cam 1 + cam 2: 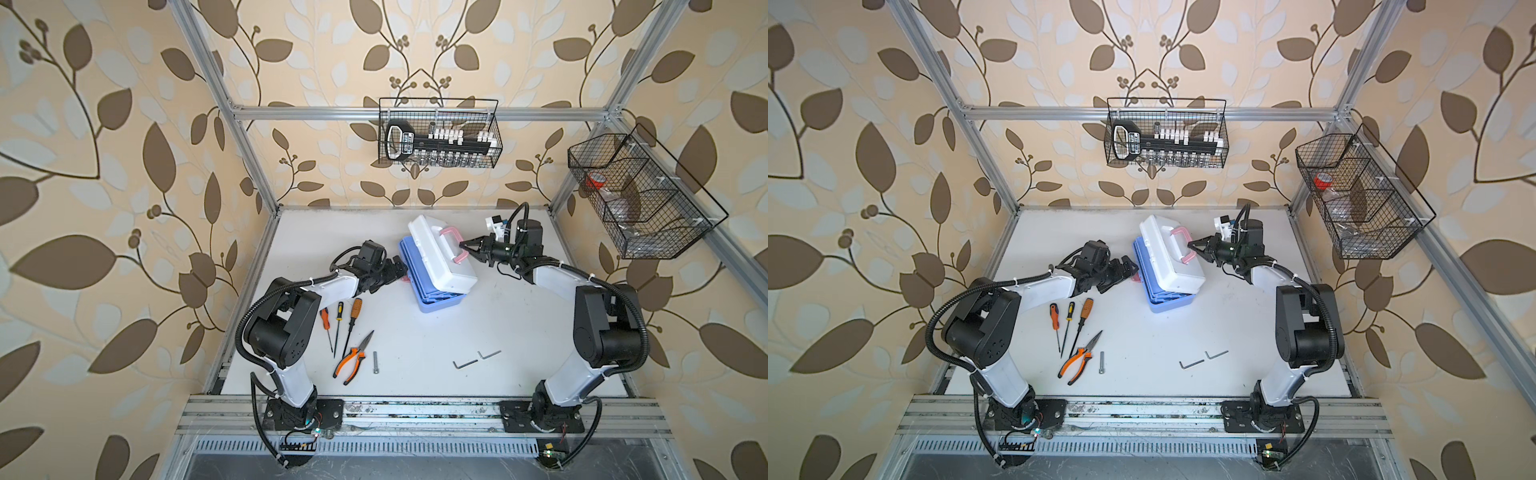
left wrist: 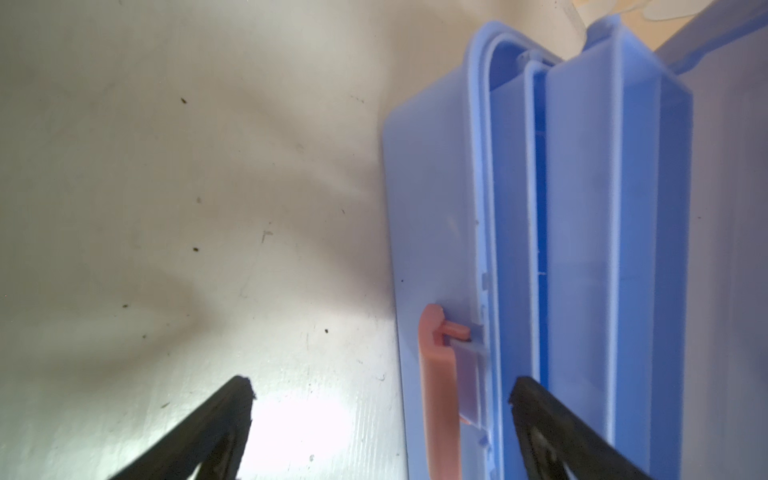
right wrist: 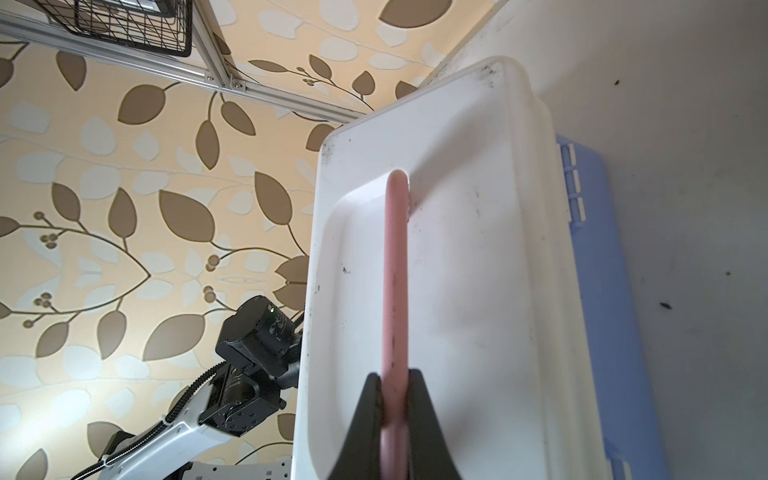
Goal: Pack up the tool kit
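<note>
bright even light, glare on the table, left wrist view soft.

No lettering can be read anywhere. The black socket rail in the wire basket on the back wall bears a white-outlined label at its handle end, seen in both top views, its letters too blurred to make out

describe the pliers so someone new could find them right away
On the white table, hand tools lie in a row at the front left. The pliers sit beside a small bolt. Unlike the straight screwdrivers, they have two orange-and-black handles.
</note>
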### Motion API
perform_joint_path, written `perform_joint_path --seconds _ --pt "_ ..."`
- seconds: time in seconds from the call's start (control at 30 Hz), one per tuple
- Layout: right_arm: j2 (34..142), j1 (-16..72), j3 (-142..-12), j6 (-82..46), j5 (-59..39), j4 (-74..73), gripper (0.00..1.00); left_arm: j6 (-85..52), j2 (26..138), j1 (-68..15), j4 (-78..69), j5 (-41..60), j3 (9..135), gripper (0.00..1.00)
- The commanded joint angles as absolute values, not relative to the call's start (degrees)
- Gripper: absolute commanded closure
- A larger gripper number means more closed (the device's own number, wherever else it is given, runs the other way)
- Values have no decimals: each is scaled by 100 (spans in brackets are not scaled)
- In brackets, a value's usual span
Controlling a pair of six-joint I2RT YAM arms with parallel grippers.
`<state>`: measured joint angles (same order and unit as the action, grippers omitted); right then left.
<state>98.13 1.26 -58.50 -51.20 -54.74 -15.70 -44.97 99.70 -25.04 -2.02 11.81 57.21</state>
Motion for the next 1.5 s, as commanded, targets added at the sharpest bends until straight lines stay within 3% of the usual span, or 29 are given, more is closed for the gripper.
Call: perform_joint_path --seconds 0.0,1.07,1.47 --pt "9939 66 -5769 -5243 -5555 -1793 92 -4453 9787 -2461 -288 1166 5728 1" --pt "9994 9 -5755 -5243 -5561 -1802 92 -4751 10614 -2461 -838 1537 6003 2" --pt "9674 -505 -5634 -5501 -5640 -2008 92 -4853 10969 -2025 -1065 1740 5617 3"
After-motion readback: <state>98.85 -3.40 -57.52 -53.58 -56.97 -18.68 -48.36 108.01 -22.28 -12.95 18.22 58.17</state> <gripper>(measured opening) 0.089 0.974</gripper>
